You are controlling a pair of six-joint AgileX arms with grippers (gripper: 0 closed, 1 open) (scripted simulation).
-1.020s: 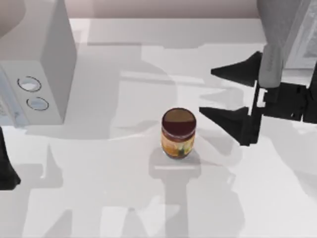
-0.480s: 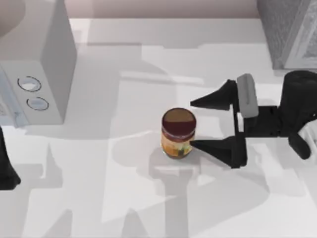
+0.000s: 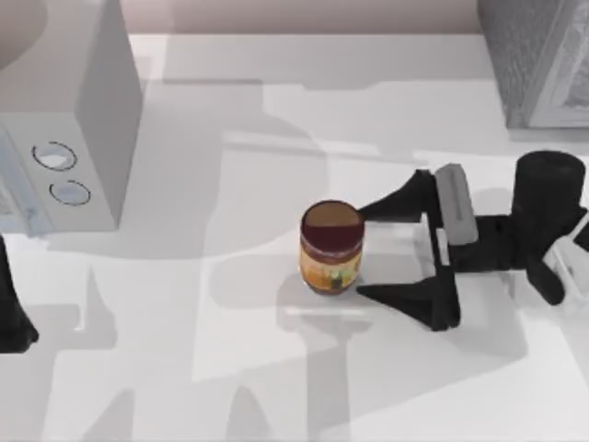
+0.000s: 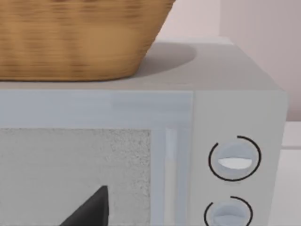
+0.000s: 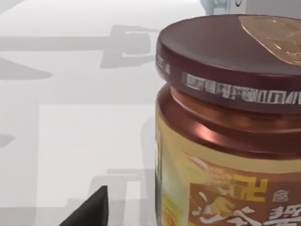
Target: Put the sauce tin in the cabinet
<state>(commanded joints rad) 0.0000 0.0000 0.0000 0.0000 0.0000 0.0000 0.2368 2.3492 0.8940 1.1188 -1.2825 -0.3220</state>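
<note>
We've got our right gripper [image 3: 361,253] spread wide just beside the sauce tin [image 3: 331,247], fingertips not touching it, holding nothing. The tin stands upright mid-table [image 3: 276,387], well apart from the cabinet [image 3: 538,60] at the far right corner. Our left arm [image 3: 11,308] sits parked at the left edge.

- The sauce tin [image 5: 225,141] has a glossy maroon lid and shoulder like lacquered metal, above a smooth printed yellow-orange paper-like label.
- The table [image 3: 276,368] is smooth, matt white.
- The cabinet [image 3: 525,55] looks rough, dark-grey, speckled like stone.
- The microwave [image 4: 235,94] has smooth pale-grey casing.
- The basket [image 4: 80,37] is woven tan wicker.
- The right gripper [image 3: 361,250] is matt black.
</note>
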